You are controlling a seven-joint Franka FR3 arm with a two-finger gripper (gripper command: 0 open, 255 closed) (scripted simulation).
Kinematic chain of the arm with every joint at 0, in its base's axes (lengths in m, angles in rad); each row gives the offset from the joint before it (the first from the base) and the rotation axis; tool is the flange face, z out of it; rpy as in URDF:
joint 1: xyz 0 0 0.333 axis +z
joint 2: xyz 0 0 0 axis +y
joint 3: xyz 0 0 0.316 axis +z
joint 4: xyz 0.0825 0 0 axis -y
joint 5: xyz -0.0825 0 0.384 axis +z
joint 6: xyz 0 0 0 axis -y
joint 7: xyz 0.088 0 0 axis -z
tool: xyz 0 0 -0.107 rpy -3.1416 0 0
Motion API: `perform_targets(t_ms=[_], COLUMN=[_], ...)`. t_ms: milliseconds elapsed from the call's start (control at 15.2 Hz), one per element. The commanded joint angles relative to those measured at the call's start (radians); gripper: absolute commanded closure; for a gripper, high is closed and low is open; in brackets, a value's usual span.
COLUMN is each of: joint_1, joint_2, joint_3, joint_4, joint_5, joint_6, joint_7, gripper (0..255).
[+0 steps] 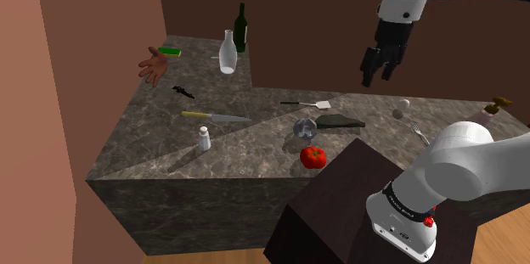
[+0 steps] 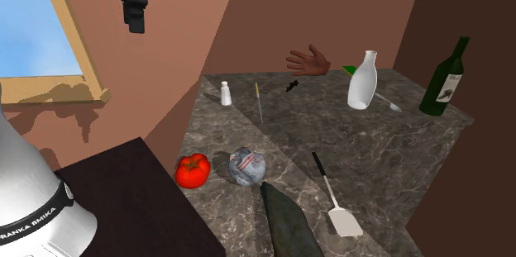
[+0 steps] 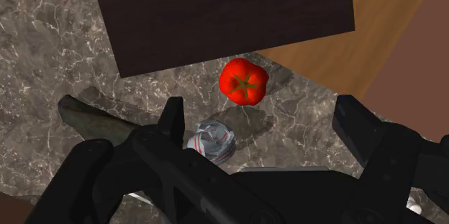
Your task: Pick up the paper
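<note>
The paper [image 1: 305,127] is a crumpled grey-blue ball with red streaks, lying on the dark marble counter [image 1: 161,135] near its front edge. It rests between a red tomato [image 1: 313,157] and a flat dark slab [image 1: 340,120]. My gripper [image 1: 376,71] hangs high above the counter, well clear of everything, fingers pointing down. In the second exterior view the paper [image 2: 246,167] sits beside the tomato [image 2: 193,170], with the gripper [image 2: 135,26] far overhead. In the wrist view the open gripper [image 3: 262,125] frames the paper [image 3: 211,142] far below, close to one finger [image 3: 171,114], with the tomato [image 3: 244,81] just beyond.
A spatula [image 1: 310,103], a knife [image 1: 217,117] and a salt shaker [image 1: 204,139] lie on the counter. Farther back stand a white bottle [image 1: 227,53], a dark wine bottle [image 1: 241,27], a brown hand-shaped object [image 1: 155,67] and a green block [image 1: 171,51]. The dark stand [image 1: 340,203] adjoins the counter by the tomato.
</note>
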Motion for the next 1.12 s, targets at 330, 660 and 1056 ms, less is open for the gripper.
perform_targets(t_ms=[330,660,1056], joint_1=[0.010,0.021,0.050], joint_2=[0.021,0.102,0.280], joint_3=[-0.076,-0.159,-0.264], joint_4=[-0.131,-0.221,-0.268], joint_5=[-0.063,-0.117,-0.149], joint_6=[0.196,0.412,0.691], joint_7=[-0.153,-0.303,-0.488], gripper=[0,0,0])
